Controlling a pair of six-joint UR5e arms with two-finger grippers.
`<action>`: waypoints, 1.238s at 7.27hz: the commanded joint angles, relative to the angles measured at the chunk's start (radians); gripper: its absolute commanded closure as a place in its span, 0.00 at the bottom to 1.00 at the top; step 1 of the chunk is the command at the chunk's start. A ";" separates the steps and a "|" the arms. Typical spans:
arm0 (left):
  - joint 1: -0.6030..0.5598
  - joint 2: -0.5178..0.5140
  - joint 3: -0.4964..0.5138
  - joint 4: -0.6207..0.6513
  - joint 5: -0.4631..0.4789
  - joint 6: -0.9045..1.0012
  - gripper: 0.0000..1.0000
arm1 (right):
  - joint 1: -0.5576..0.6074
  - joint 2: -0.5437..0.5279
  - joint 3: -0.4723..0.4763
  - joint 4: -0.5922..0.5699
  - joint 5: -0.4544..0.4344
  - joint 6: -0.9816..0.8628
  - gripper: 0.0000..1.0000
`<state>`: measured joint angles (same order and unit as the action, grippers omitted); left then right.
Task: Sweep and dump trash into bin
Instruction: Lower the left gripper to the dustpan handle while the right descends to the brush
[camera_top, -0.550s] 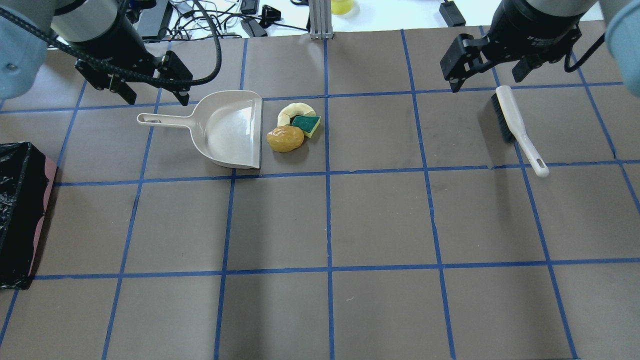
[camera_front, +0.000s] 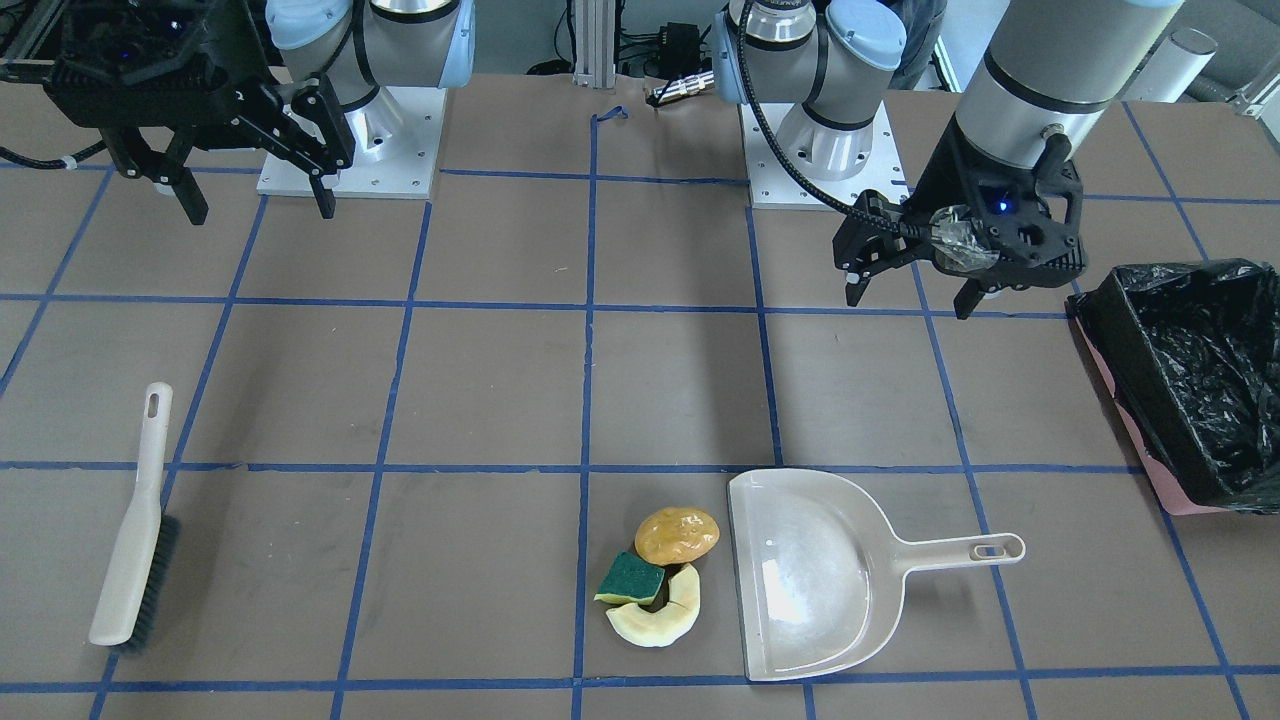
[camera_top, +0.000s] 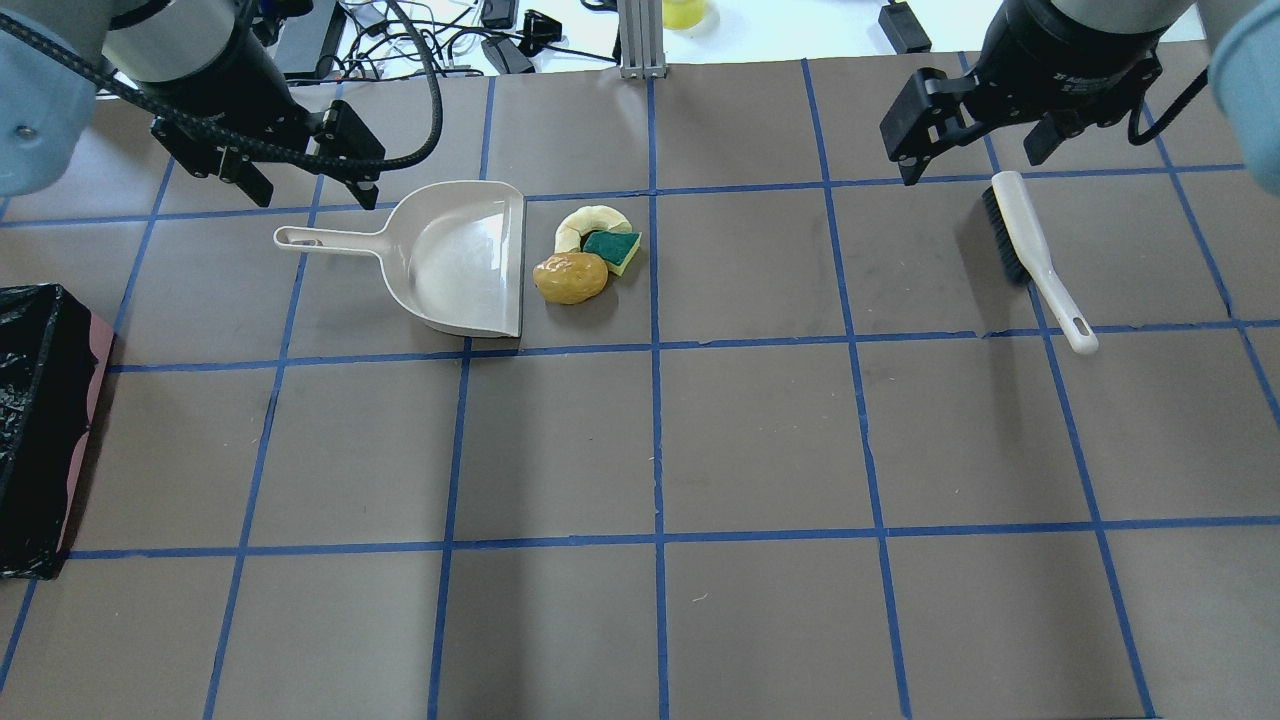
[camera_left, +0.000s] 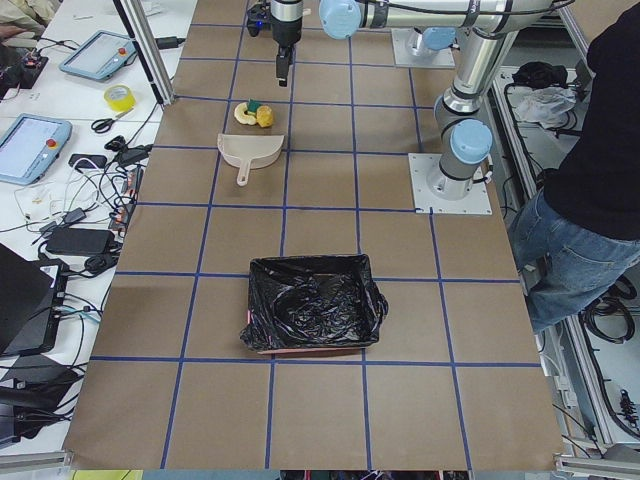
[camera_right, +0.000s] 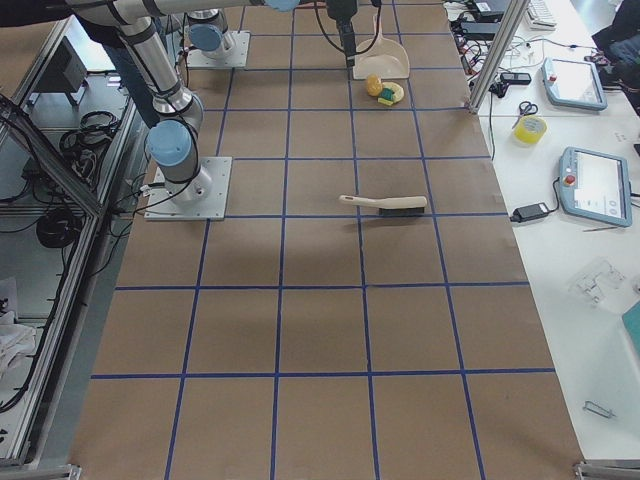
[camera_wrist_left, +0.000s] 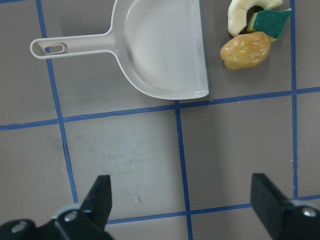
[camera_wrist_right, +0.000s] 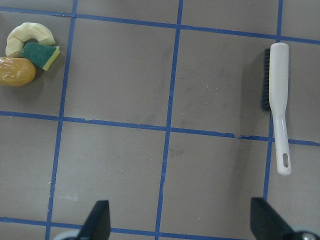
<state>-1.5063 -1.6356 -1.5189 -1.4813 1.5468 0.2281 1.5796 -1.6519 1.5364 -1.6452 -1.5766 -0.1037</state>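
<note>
- L gripper (camera_top: 312, 190): jaws wide apart, empty, hovering near the dustpan (camera_top: 465, 260) handle, not touching.
- R gripper (camera_top: 975, 165): also spread open, empty, up nearer the handle end of the brush (camera_top: 1030, 250), no contact.
- Dustpan: thin beige plastic, prob. light and stiff, likely to skate on the table (camera_top: 760, 440) if nudged. Best hold is mid-handle, keeping the lip flat down.
- Brush: lies on its side, bristles facing the trash. Slim hard handle, light. Take it on the handle, clear of the bristles.
- Trash: three bits bunched and touching, just beside the dustpan lip.
- Orange lump (camera_top: 570, 277): glossy, prob. slick, may roll.
- Sponge piece (camera_top: 612, 246): soft, v. light, could flick away.
- Crescent slice (camera_top: 590, 220): light, should slide OK. Short, gentle strokes look wise.
- Bin (camera_top: 92, 400): at the table edge on the robot's L, well apart from the dustpan. Thin crinkly liner, so tip the pan over the opening w/o snagging it.
</note>
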 joint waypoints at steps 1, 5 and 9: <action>0.043 -0.070 -0.013 0.084 0.001 0.287 0.00 | 0.000 0.012 0.040 0.025 0.004 -0.008 0.00; 0.191 -0.237 0.000 0.213 0.019 1.101 0.00 | -0.154 0.101 0.234 -0.131 0.000 -0.149 0.00; 0.235 -0.393 0.011 0.362 0.019 1.641 0.00 | -0.355 0.304 0.235 -0.360 -0.022 -0.431 0.02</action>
<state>-1.2821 -1.9793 -1.5141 -1.1324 1.5655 1.7323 1.2872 -1.4216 1.7716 -1.9207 -1.5935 -0.4356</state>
